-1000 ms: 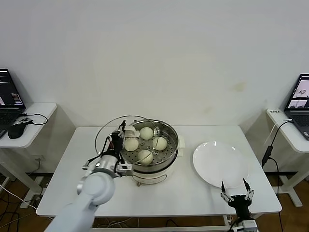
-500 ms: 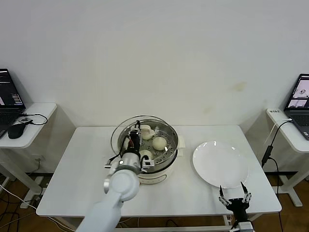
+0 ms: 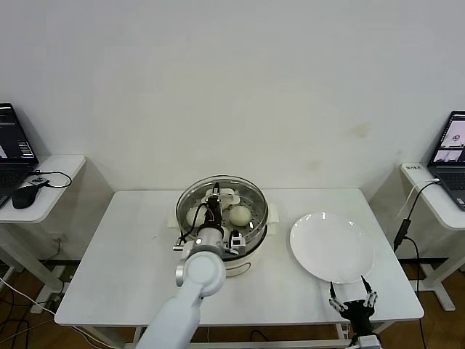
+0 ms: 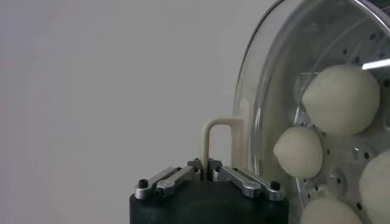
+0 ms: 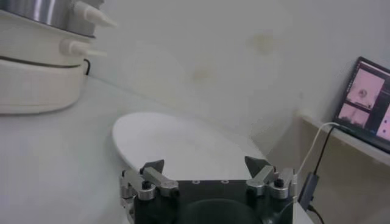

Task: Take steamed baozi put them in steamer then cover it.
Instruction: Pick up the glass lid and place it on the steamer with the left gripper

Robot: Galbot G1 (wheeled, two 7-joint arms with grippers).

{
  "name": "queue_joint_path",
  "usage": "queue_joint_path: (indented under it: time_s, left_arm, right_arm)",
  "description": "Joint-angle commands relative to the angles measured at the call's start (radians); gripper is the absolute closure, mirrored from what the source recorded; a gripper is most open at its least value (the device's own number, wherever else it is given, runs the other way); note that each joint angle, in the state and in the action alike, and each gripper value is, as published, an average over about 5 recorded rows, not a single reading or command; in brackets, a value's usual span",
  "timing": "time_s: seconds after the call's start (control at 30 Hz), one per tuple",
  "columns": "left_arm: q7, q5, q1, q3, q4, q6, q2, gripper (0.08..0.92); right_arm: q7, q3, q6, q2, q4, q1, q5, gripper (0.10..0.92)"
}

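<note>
The glass cover [image 3: 240, 190] lies over the top of the steamer [image 3: 240, 263] at the middle of the table. My left gripper [image 3: 213, 209] is above it, shut on the cover's cream-white bar handle [image 4: 214, 129]. In the left wrist view my left gripper [image 4: 205, 164] pinches that handle, and several baozi [image 4: 341, 100] show through the glass cover [image 4: 256, 115] on the perforated basket [image 4: 356, 152]. In the head view two baozi [image 3: 240, 214] show under the glass. My right gripper [image 3: 352, 304] is open and empty at the table's front edge, below the plate; it also shows in the right wrist view [image 5: 205, 164].
A flat white plate [image 3: 332, 247] lies right of the steamer and shows in the right wrist view [image 5: 183, 146]. The white table [image 3: 109, 276] has bare room at the left. Side tables with laptops [image 3: 452, 149] stand at both sides.
My left gripper has carried the cover rightward from beside the steamer's left side to over its top. My right gripper has drawn slightly back toward the front edge.
</note>
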Motion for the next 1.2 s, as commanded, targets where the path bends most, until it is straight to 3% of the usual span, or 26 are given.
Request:
queue_joint_path:
  time_s: [0.03, 0.8, 1.03, 1.2]
  left_arm:
    - [-0.002, 0.043, 0.000, 0.001, 0.060, -0.001, -0.039, 0.863]
    - [-0.032, 0.039, 0.018, -0.010, 0.055, -0.021, -0.057, 0.854]
    - [-0.032, 0.019, 0.044, -0.006, -0.020, -0.020, -0.034, 0.685]
    - [-0.025, -0.026, 0.101, -0.006, -0.129, -0.017, 0.025, 0.538]
  right_arm:
    - [0.002, -0.002, 0.001, -0.002, -0.008, 0.000, -0.005, 0.203]
    - [-0.001, -0.006, 0.009, -0.011, -0.014, -0.009, -0.008, 0.202]
    - [-0.002, -0.018, 0.009, -0.008, -0.018, -0.008, -0.017, 0.203]
    - [-0.003, -0.019, 0.007, -0.004, -0.021, -0.008, -0.023, 0.203]
